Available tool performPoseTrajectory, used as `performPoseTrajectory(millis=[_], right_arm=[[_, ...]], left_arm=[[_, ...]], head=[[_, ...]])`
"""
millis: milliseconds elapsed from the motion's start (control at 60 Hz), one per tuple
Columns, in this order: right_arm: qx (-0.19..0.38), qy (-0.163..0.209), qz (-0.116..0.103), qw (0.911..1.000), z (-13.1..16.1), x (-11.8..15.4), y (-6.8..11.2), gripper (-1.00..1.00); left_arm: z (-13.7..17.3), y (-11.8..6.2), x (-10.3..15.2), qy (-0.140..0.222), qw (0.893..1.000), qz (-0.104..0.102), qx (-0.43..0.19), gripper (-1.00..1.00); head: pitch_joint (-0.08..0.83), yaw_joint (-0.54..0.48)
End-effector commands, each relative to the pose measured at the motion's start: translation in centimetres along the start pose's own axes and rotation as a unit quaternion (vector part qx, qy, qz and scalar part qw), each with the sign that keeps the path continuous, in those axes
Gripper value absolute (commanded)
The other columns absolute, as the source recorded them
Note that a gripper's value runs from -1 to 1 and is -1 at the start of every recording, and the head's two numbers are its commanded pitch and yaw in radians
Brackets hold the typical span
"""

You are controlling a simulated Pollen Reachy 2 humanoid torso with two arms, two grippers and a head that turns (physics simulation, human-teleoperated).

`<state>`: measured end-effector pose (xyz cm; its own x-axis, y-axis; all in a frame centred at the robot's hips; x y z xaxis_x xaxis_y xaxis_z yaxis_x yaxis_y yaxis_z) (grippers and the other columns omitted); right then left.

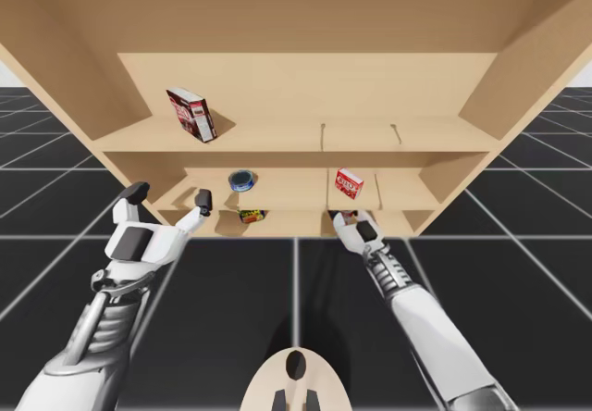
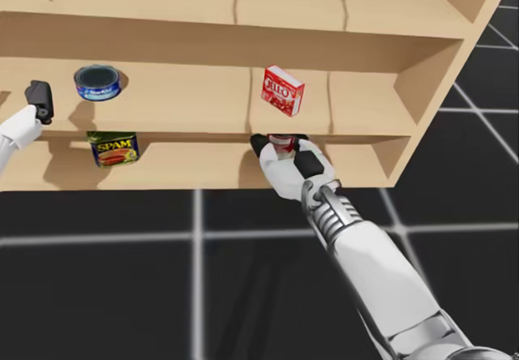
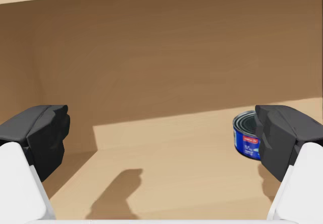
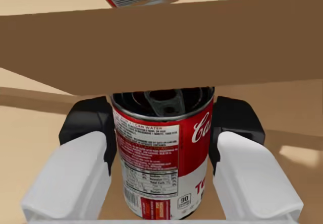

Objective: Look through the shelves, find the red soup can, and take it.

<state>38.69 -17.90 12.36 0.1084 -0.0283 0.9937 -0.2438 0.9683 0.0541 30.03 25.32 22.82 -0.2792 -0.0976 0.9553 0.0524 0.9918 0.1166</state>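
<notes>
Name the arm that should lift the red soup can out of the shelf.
Right: the right claw is shut on the red soup can, touching both its sides. The left claw is open, over by the blue can.

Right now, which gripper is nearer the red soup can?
Right. My right gripper is shut on the red soup can; my left gripper hangs open by the blue can, a shelf higher.

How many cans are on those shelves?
3: flat blue can on the middle shelf, yellow-blue rectangular can below it, red soup can in the right gripper. More may be hidden.
</notes>
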Motion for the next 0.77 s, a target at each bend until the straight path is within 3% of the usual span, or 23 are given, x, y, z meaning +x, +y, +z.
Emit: performPoseTrajectory(millis=[17, 183, 483, 617, 767], right_arm=[[0.012, 0.043, -0.049, 0.9978, 0.0, -2.6, 2.5, 1.00], [0.016, 0.027, -0.049, 0.9983, 0.5, -1.7, 2.7, 1.00], [0.032, -0.073, -0.027, 0.9965, 4.4, 3.7, 3.7, 1.00], [0.035, -0.085, -0.024, 0.9955, 6.6, 4.3, 4.1, 1.00], [0.046, -0.071, -0.030, 0.9959, 10.7, 4.0, 4.6, 1.00]], left_arm=[[0.0, -0.1, 0.0, 0.001, 1.000, -0.001, 0.000, -1.00], [0.0, -0.1, 0.0, 0.000, 1.000, -0.001, 0.000, -1.00], [0.0, -0.2, -0.1, 0.000, 1.000, -0.002, 0.000, -1.00], [0.0, -0.2, -0.1, 0.000, 1.000, -0.002, 0.000, -1.00], [0.0, -0.3, -0.1, 0.000, 1.000, -0.002, -0.001, -1.00]], head=[[0.633, -0.16], [0.635, -0.17], [0.631, -0.17], [0.629, -0.17], [0.629, -0.18]])
